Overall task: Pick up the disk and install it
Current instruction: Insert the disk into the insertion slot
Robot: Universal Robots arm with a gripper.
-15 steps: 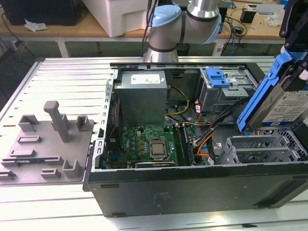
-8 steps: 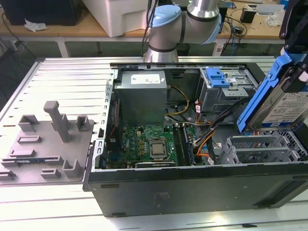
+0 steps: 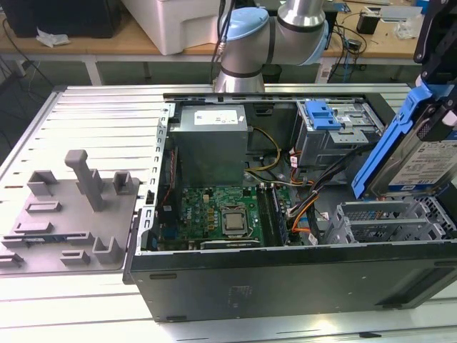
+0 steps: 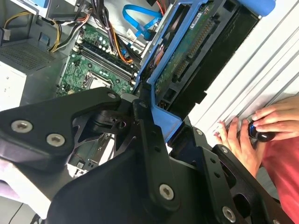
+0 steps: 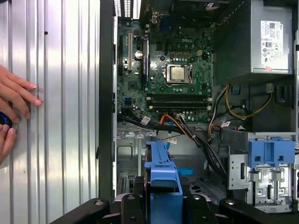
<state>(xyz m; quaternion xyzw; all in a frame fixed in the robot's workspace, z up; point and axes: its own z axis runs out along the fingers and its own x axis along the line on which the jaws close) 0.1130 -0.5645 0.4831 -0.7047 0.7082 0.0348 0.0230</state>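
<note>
Exterior view: disk (image 3: 427, 157) hangs tilted over grey drive cage (image 3: 385, 221), at exterior view's right end of open case (image 3: 285, 286). My gripper (image 5: 163, 207) is clamped on its blue carrier rails. I judge it rigid, fairly heavy and shock-sensitive. Carrier plastic may flex, so I keep off circuit side and connector.

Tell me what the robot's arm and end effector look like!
The arm is shiny silver tubes with pale blue joint caps and a dark cable alongside. Its end effector is black, made of flat linked bars dotted with silver screws.
</note>
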